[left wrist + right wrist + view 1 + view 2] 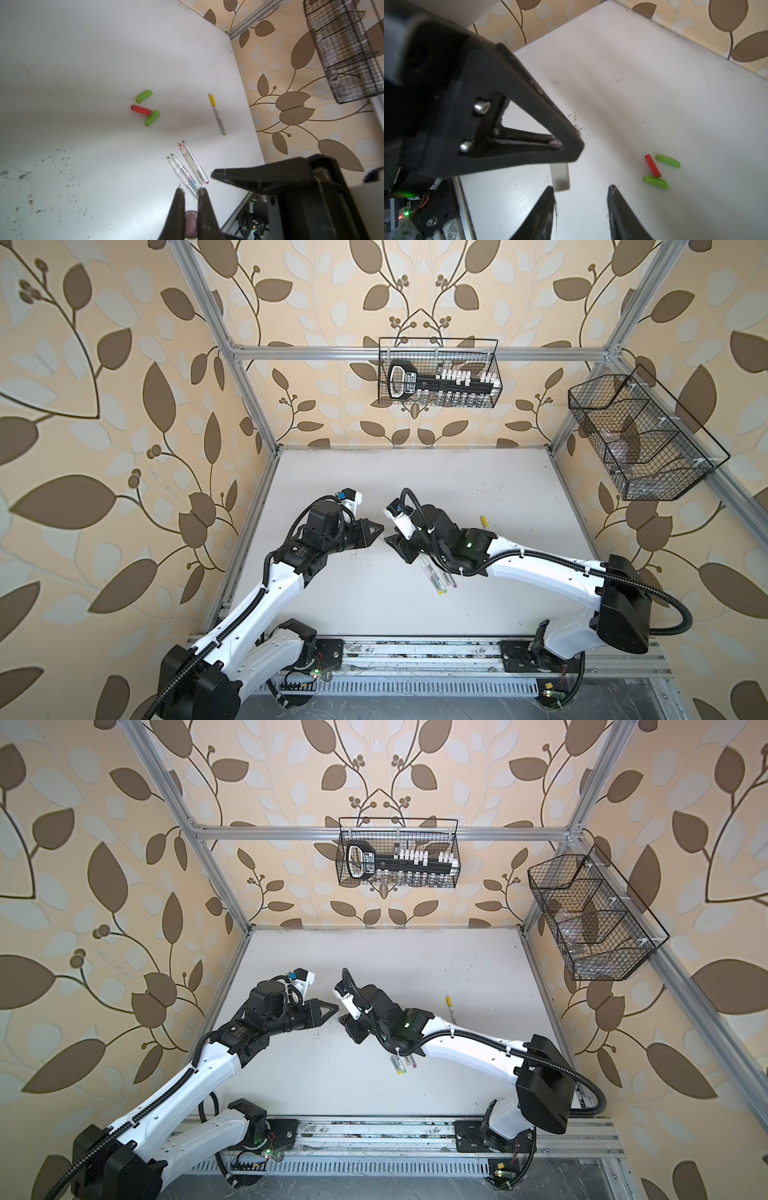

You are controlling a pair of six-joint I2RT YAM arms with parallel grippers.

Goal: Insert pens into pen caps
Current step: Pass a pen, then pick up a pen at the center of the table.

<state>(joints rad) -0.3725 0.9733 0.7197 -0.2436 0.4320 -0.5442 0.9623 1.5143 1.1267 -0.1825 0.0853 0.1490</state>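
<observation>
Farthest left in both top views, the left claw [379, 528] is pinched almost closed. Both wrist views show something slim caught in it: a held pen [560, 176], whose pale grey barrel sticks out toward the right claw [581, 187]. That claw stands with its jaws well apart and nothing between them, the barrel's end just beside one fingertip (it looks to me like a hand-over point, but that is a guess).

The loose caps lie on the white table [478, 472], hidden in both top views. There are two green caps [143, 96] with a red cap [141, 110] between them, its end against one of them. Under the right forearm a cluster of bare pens [434, 578] lies side by side, too tightly packed to count surely. Farther right and well apart lies a capped pen [218, 116] wearing a yellow cap [212, 99].

These pens should be light, stiff and smooth, so they are likely to roll or slip in a loose pinch. I would grip mid-barrel and leave the tip end free. The caps are hollow and lighter again, and would probably skid if nudged. I would hold one near its closed end, keeping the mouth clear, and push the pen in straight.

The pen barrels carry dark print, and the held pen shows a dark band with pale marks, but none of it is sharp enough to read. The same goes for the label plates on the black tool [449, 386] in the wire basket [438, 339] on the back wall.
</observation>
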